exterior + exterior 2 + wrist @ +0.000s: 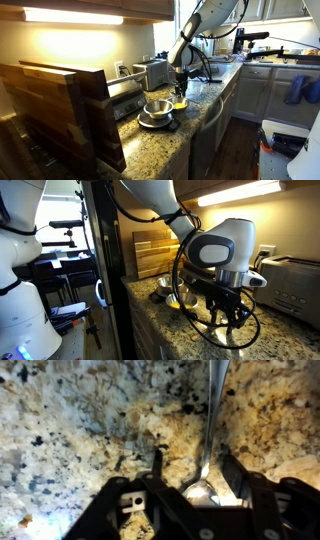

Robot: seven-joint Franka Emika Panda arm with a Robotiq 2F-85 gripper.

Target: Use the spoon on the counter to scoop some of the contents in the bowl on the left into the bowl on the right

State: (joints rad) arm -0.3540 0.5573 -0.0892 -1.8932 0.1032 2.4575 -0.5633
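Note:
In the wrist view a metal spoon (212,420) lies on the speckled granite counter (70,430). Its handle runs away from me and its bowl end sits between my fingers. My gripper (195,472) hangs low over it, jaws apart, one finger on each side with a gap to the spoon. In both exterior views the gripper (180,90) (228,312) points down at the counter beside the bowls. A steel bowl (157,107) (165,283) sits on a dark plate, with another steel bowl (181,103) (183,300) next to it. I can make out something yellow in one of the bowls.
A toaster (150,72) (295,278) stands against the wall behind the bowls. Wooden cutting boards (60,105) (155,250) stand at one end of the counter. The counter's rounded edge (205,125) drops to grey cabinets. A cable (190,320) loops around the gripper.

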